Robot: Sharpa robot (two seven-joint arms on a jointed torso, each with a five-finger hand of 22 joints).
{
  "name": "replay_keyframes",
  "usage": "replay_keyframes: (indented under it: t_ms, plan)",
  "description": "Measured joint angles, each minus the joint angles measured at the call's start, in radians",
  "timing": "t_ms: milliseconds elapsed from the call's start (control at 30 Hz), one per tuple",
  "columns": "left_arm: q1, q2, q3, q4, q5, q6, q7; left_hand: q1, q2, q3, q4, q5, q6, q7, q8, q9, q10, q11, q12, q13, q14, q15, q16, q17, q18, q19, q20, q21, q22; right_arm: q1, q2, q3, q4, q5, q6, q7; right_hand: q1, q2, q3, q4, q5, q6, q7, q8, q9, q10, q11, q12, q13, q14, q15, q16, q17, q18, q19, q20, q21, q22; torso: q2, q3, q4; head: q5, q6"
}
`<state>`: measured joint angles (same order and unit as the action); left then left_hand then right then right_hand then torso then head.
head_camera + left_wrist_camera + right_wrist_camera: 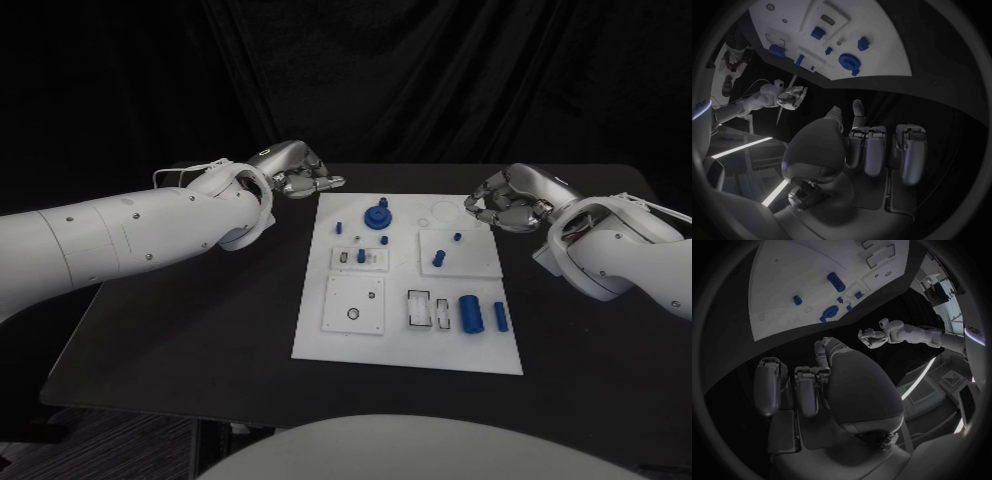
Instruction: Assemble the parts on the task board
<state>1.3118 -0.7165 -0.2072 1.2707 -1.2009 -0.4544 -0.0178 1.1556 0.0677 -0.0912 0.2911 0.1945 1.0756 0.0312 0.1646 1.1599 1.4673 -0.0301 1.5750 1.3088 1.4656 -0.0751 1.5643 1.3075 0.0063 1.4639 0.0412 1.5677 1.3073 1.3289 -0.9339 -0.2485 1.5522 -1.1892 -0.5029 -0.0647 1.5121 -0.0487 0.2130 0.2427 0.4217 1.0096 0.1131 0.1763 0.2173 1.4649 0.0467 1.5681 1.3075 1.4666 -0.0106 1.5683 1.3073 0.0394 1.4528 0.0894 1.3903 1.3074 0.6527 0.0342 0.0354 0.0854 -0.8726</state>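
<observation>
Nearest on the black surface [188, 330]: front edge of the white board [408, 350], flat in the middle. Near row from left: a white square plate with a small dark ring [355, 304], two narrow slots [428, 309], then two blue cylinders lying side by side, a fat one [470, 312] and a thinner one [500, 316] at the right edge. Further back, a small blue peg [361, 255] standing in a little white block, plus a raised white square [449, 252] carrying two small blue bits. Beyond that, a round blue gear-like piece [378, 216] near the far edge, a few tiny blue pegs around it. At the far corners, off the board and over bare surface: left hand [296, 175] just past the far left corner, fingers curled in, grasping nothing; right hand [508, 205] beside the far right corner, also clenched on nothing. Neither touching the board or any blue piece
</observation>
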Motion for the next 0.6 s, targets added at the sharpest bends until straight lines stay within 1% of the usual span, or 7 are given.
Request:
replay_keyframes:
  t_ms: [100, 200, 300, 333, 500, 533, 600]
  plan:
    - [0.000, 0.014, 0.000, -0.007, -0.001, 0.062, -0.072, -0.002, 0.000, -0.002, 0.000, 0.006, 0.004, -0.003, 0.000, 0.000, 0.000, 0.000, 0.000, 0.000, 0.002, -0.002, 0.000, 0.000, 0.000, 0.000, 0.000, 0.000, 0.000, 0.000, -0.002, 0.000, 0.000, 0.001, 0.000, 0.000, 0.000, 0.000, 0.001, -0.001, 0.000, 0.000, 0.000, 0.000, 0.000, 0.000, 0.000, 0.000, 0.000, 0.000, 0.000, 0.000, 0.000, 0.000, 0.000, 0.000, 0.000, 0.000, 0.002, 0.0000, 0.0009, 0.000, 0.000]
    - [0.000, 0.031, 0.000, -0.011, -0.001, 0.127, -0.136, -0.015, 0.007, -0.014, 0.000, 0.006, 0.013, -0.004, 0.004, 0.003, -0.004, -0.003, 0.000, 0.000, -0.001, -0.004, 0.000, 0.000, 0.000, 0.004, -0.004, 0.000, 0.000, 0.000, -0.001, 0.000, -0.002, 0.002, 0.000, 0.001, 0.000, 0.000, 0.003, -0.003, 0.000, 0.000, 0.000, 0.000, 0.001, 0.000, 0.000, 0.000, 0.000, 0.000, 0.000, 0.000, 0.000, 0.000, 0.000, 0.000, 0.000, 0.000, 0.003, -0.0004, 0.0020, -0.001, 0.000]
    - [0.000, 0.048, 0.000, -0.019, 0.001, 0.187, -0.190, -0.025, 0.012, -0.022, 0.002, -0.006, 0.019, -0.010, 0.006, 0.006, 0.000, -0.007, 0.000, 0.000, 0.000, -0.007, 0.000, 0.000, 0.000, 0.003, -0.004, 0.000, 0.000, 0.000, 0.001, 0.000, -0.002, 0.003, 0.000, 0.001, 0.000, 0.000, 0.003, -0.003, 0.000, 0.000, 0.000, 0.000, 0.001, 0.000, 0.000, 0.000, 0.000, 0.000, 0.000, 0.000, 0.000, 0.000, 0.000, 0.000, 0.000, 0.000, 0.003, -0.0012, 0.0030, -0.002, 0.000]
    - [0.000, 0.054, 0.000, -0.022, 0.001, 0.202, -0.203, -0.030, 0.017, -0.026, 0.001, -0.010, 0.023, -0.008, 0.008, 0.007, 0.000, -0.007, 0.000, 0.000, 0.001, -0.009, 0.000, 0.000, 0.000, 0.000, -0.008, 0.000, 0.000, 0.000, 0.002, 0.000, -0.003, 0.003, 0.000, 0.001, 0.000, 0.000, 0.003, -0.003, 0.000, 0.000, 0.000, 0.000, 0.001, 0.000, 0.000, 0.000, 0.000, 0.000, 0.000, 0.000, 0.000, 0.000, 0.000, 0.000, 0.000, 0.000, 0.003, -0.0015, 0.0031, -0.003, 0.000]
    - [0.000, 0.078, 0.000, -0.028, 0.002, 0.274, -0.261, -0.043, 0.017, -0.034, 0.001, -0.015, 0.028, -0.012, 0.011, 0.010, 0.000, -0.007, 0.000, 0.000, 0.001, -0.009, 0.000, 0.000, 0.000, 0.002, -0.010, 0.000, 0.000, 0.000, 0.004, 0.000, -0.004, 0.003, 0.000, 0.002, 0.000, 0.000, 0.003, -0.003, 0.000, 0.000, 0.000, 0.000, 0.001, 0.000, 0.000, 0.000, 0.000, 0.000, 0.000, 0.000, 0.000, 0.000, 0.000, 0.000, 0.000, 0.000, 0.003, -0.0018, 0.0013, -0.004, 0.000]
    - [0.000, 0.082, 0.000, -0.030, 0.003, 0.283, -0.268, -0.047, 0.021, -0.034, 0.001, -0.018, 0.034, -0.012, 0.011, 0.011, 0.000, -0.007, 0.000, 0.000, 0.001, -0.009, 0.000, 0.000, 0.000, 0.003, -0.011, 0.000, 0.000, 0.000, 0.004, 0.000, -0.004, 0.004, 0.000, 0.002, 0.000, 0.000, 0.003, -0.003, 0.000, 0.000, 0.000, 0.000, 0.001, 0.000, 0.000, 0.000, 0.000, 0.000, 0.000, 0.000, 0.000, 0.000, 0.000, 0.000, 0.000, 0.000, 0.003, -0.0018, 0.0012, -0.004, 0.000]
    - [0.000, 0.089, 0.000, -0.032, 0.003, 0.299, -0.280, -0.047, 0.021, -0.034, 0.001, -0.018, 0.034, -0.012, 0.011, 0.012, -0.004, -0.010, 0.000, 0.000, 0.001, -0.009, 0.000, 0.000, 0.000, 0.003, -0.011, 0.000, 0.000, 0.000, 0.005, 0.000, -0.004, 0.004, 0.000, 0.002, 0.000, 0.000, 0.003, -0.003, 0.000, 0.000, 0.000, 0.000, 0.001, 0.000, 0.000, 0.000, 0.000, 0.000, 0.000, 0.000, 0.000, 0.000, 0.000, 0.000, 0.000, 0.000, 0.003, -0.0018, 0.0012, -0.004, 0.000]
